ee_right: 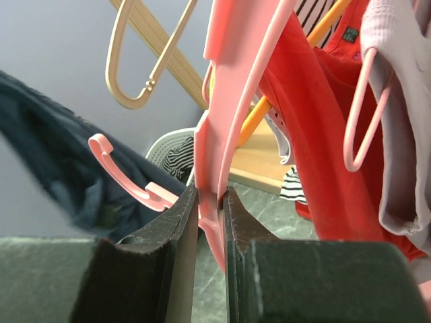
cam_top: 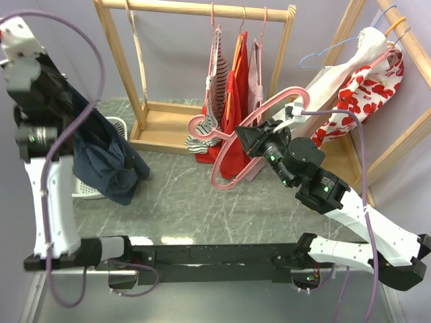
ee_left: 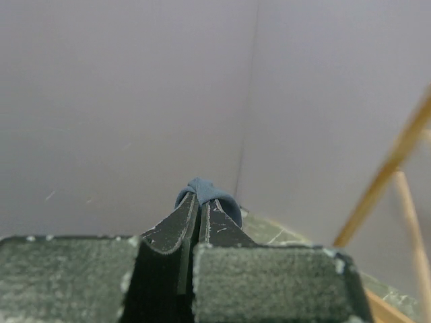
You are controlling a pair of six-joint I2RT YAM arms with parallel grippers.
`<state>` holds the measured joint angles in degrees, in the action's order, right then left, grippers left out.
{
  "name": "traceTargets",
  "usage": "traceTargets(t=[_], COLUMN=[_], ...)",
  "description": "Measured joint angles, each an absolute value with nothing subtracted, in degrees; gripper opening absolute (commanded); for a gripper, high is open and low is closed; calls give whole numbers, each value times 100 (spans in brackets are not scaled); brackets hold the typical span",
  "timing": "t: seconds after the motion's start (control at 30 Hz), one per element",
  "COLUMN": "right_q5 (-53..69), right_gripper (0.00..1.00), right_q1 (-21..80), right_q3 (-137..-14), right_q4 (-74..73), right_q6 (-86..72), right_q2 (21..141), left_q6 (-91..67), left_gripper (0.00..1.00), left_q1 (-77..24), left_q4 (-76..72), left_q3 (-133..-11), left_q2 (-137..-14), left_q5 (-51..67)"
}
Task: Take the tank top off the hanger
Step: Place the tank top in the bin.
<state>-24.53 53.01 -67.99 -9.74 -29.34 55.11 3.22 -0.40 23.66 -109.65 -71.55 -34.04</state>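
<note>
The dark navy tank top (cam_top: 109,163) (cam_top: 75,104) hangs bunched from my raised left gripper at the left and is apart from the hanger. In the left wrist view that gripper (ee_left: 200,202) is shut on a fold of the navy tank top (ee_left: 205,190). The bare pink hanger (cam_top: 229,183) is held tilted in mid-air at the centre by my right gripper (cam_top: 246,138). In the right wrist view the jaws of the right gripper (ee_right: 210,196) press on the pink hanger (ee_right: 225,87) from both sides. The tank top (ee_right: 54,158) shows at the left of that view.
A white basket (cam_top: 116,125) stands on the table under and behind the tank top. A wooden rack (cam_top: 195,10) at the back carries striped, red and pale garments on hangers. A second rack at the right holds a white and red floral garment (cam_top: 367,84).
</note>
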Motion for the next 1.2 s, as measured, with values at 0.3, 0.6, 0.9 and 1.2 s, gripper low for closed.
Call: traceTargets(t=[0.3, 0.6, 0.9, 1.2], right_q5=[-2429, -2228, -2062, -1968], right_gripper=[0, 0, 0, 0], right_q1=[5201, 4976, 4873, 4866], right_q3=[-6775, -6775, -6768, -6768], right_q4=[-976, -963, -963, -934], right_q6=[-3022, -3065, -3146, -3168], right_q2=[5494, 5734, 5802, 5848], left_q6=[-1055, -1496, -1625, -1905], left_gripper=[1, 1, 1, 39], left_q1=[2377, 2906, 2934, 2941], left_q4=[3177, 2978, 2598, 2877], left_q3=[-11747, -12479, -9985, -8438], left_q2=[-8466, -8589, -8073, -8073], left_q5=[-976, 128, 198, 873])
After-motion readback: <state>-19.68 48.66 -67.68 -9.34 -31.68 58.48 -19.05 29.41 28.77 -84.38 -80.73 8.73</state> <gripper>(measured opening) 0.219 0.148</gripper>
